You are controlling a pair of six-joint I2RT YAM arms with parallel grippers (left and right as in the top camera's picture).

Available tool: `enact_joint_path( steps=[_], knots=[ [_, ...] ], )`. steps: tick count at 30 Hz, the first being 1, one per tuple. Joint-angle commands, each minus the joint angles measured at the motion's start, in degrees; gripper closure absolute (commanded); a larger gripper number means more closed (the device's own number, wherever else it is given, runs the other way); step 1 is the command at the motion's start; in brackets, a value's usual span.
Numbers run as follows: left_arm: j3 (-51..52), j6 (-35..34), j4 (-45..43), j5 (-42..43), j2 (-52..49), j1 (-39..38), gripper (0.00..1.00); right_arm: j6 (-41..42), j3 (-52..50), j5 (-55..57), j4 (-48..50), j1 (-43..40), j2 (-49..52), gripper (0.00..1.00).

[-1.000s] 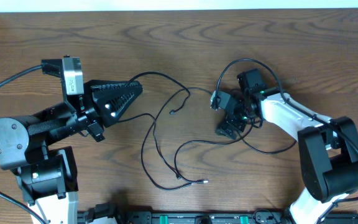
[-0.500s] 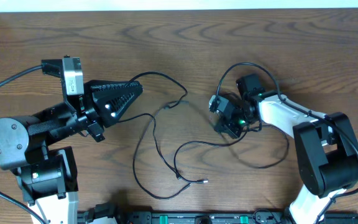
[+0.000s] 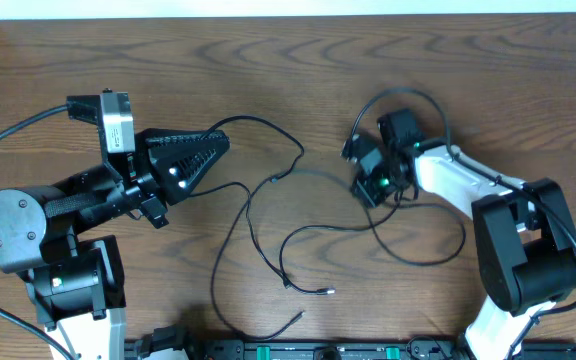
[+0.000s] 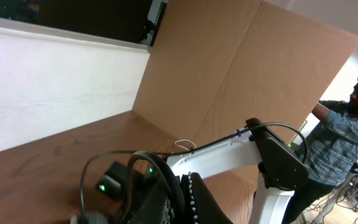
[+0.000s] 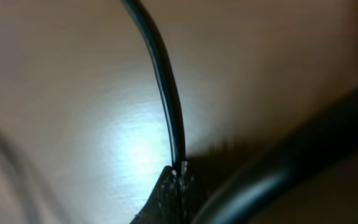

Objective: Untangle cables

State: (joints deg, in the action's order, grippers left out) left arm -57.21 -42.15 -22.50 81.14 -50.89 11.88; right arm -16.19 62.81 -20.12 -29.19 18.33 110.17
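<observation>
Several thin black cables sprawl in loops over the middle of the wooden table, with small plug ends near the front. My left gripper points right with its jaws shut, and one black cable runs out from its tip toward the centre. In the left wrist view the toothed fingers are pressed together. My right gripper is low over the table at centre right. Its wrist view shows it shut on a thin black cable that rises from the fingertips.
The right arm's thicker black lead loops behind its wrist. A black rail runs along the table's front edge. The left wrist view shows a cardboard wall, the white right arm and a person at far right.
The right gripper went from open to shut on a black cable and drew back a little. The loose loops shifted, and one cable end slid toward the front edge.
</observation>
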Motion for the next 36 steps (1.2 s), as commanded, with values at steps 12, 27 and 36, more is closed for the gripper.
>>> enact_joint_path(
  steps=[12, 27, 36],
  knots=[
    [-0.98, 0.55, -0.33, 0.96, 0.04, -0.07, 0.93, 5.4, 29.81, 29.7, -9.49, -12.46, -5.09, 0.99],
    [-0.98, 0.55, -0.33, 2.23, 0.02, -0.07, 0.93, 7.48, 50.12, 42.56, -10.08, -38.82, -7.85, 0.99],
    [-0.98, 0.55, -0.33, 2.25, -0.02, -0.07, 0.92, 20.0, 49.83, 30.51, -6.16, -57.94, -6.56, 0.99]
  ],
)
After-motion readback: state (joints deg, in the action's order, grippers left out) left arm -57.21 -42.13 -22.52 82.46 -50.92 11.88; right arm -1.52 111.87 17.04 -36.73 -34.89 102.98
